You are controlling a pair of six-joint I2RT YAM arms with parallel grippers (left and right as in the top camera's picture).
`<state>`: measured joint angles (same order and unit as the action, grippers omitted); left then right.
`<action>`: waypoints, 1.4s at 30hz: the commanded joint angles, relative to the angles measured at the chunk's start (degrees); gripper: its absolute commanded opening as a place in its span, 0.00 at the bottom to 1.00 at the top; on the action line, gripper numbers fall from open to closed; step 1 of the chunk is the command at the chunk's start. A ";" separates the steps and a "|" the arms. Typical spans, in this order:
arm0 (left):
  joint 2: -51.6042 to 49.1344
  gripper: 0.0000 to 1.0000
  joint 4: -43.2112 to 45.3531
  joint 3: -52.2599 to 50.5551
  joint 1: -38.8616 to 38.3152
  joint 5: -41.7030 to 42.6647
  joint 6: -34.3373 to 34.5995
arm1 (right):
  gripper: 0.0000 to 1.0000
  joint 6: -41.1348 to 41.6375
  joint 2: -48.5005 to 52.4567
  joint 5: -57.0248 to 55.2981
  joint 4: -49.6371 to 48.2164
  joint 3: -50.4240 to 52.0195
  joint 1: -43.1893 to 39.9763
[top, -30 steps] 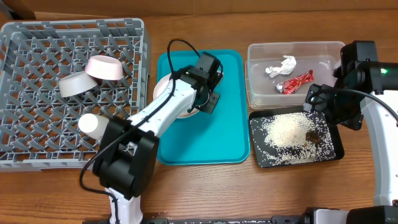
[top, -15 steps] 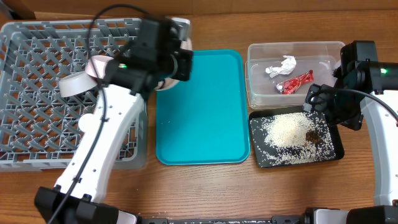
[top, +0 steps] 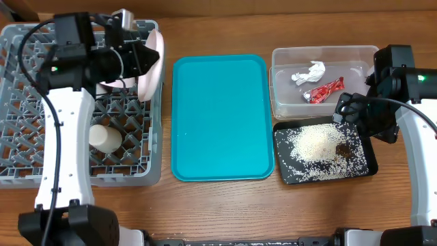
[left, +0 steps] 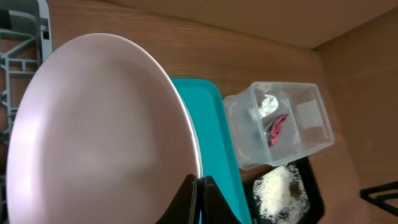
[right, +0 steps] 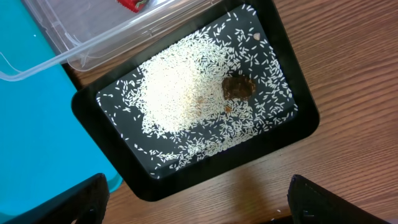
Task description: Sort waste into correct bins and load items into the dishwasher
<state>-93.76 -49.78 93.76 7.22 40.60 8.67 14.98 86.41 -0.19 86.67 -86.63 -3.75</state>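
Note:
My left gripper [top: 140, 61] is shut on the rim of the large white plate [top: 151, 65] and holds it on edge over the right side of the grey dish rack [top: 41, 174]. In the left wrist view the plate [left: 93, 137] fills the left half of the frame, pinched between my fingers [left: 200, 199]. A small bowl [top: 104, 139] lies in the rack. The clear tub [top: 283, 102] holds the white tissue [top: 308, 72] and red wrapper [top: 323, 90]. The black tray [top: 369, 167] holds rice [right: 180, 93] and the brown lump [right: 238, 87]. My right gripper [top: 362, 116] is open and empty above the black tray's far right corner.
The teal tray [top: 220, 116] lies bare between the rack and the bins. A brown cardboard wall runs along the back edge of the wooden table. The chopsticks and the small plate are hidden or out of view.
My left arm has lifted the large plate off the teal tray and swung it left over the rack, turning it on edge. The right arm has not moved.

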 commanded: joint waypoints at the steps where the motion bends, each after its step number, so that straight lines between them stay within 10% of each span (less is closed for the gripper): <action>1: -3.76 0.04 -0.48 0.85 1.99 9.18 -1.84 | 0.93 0.02 -0.42 0.26 0.09 -1.18 -0.20; 10: -8.98 0.04 -2.51 0.85 6.08 9.81 -2.49 | 0.93 0.02 -0.42 0.26 0.26 -1.20 -0.17; 15: -8.92 1.00 -4.33 0.87 7.96 9.22 -2.45 | 0.94 0.02 -0.42 0.50 -0.33 -1.20 -0.17; 27: 2.03 1.00 -11.58 0.87 4.11 -28.52 0.85 | 1.00 -8.09 -0.42 17.14 -20.81 -1.20 2.43; 42: 6.10 0.99 -26.56 -3.15 -8.41 -35.67 3.19 | 1.00 -9.33 -2.45 12.26 -21.05 2.97 5.57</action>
<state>-90.37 -76.53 93.30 1.72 7.88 10.70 5.10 86.37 13.23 65.60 -86.11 1.89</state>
